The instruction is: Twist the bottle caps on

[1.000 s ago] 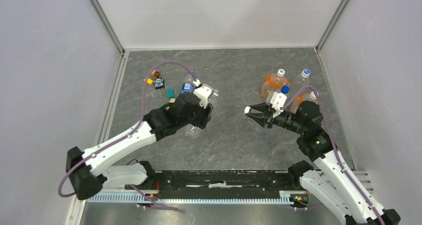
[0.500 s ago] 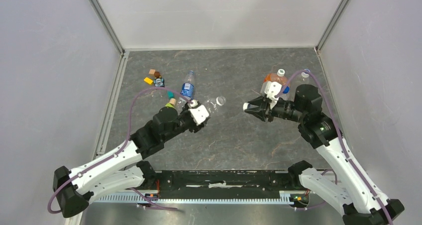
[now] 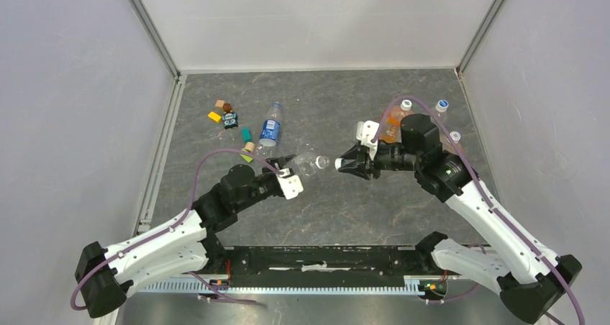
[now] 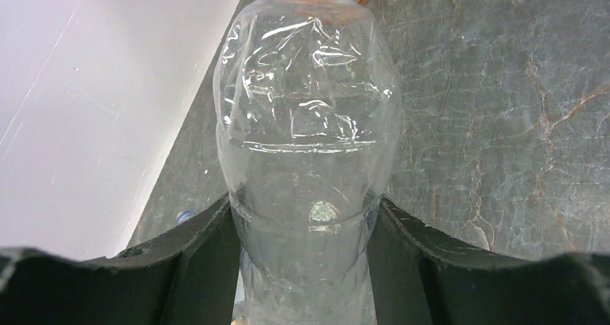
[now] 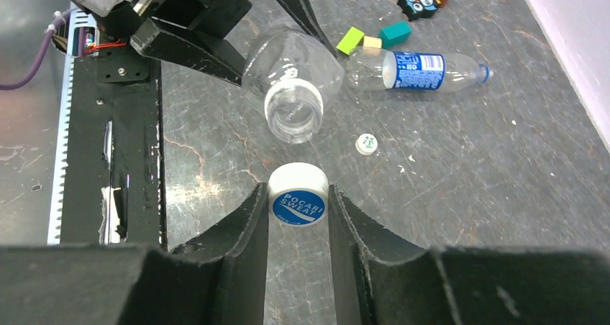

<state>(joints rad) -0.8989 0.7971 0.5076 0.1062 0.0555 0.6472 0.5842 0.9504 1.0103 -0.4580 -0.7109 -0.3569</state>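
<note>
I've got my left claw [image 4: 306,257] clamped round the unlabelled clear plastic bottle [image 4: 309,124], my right claw [image 5: 297,193] pinching the round white blue-printed screw cap [image 5: 298,207] just short of its open mouth, above the grey desk [image 5: 503,195].

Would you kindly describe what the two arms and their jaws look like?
Both the left arm and right arm have white links with black joints and black wedge-shaped jaws. A purple cable loops along each, and a white block sits at each wrist.

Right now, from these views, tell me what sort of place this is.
Probably a robot test cell: white walls box in a grey table, two arms sit bolted at its edge, toy blocks lie scattered.
</note>
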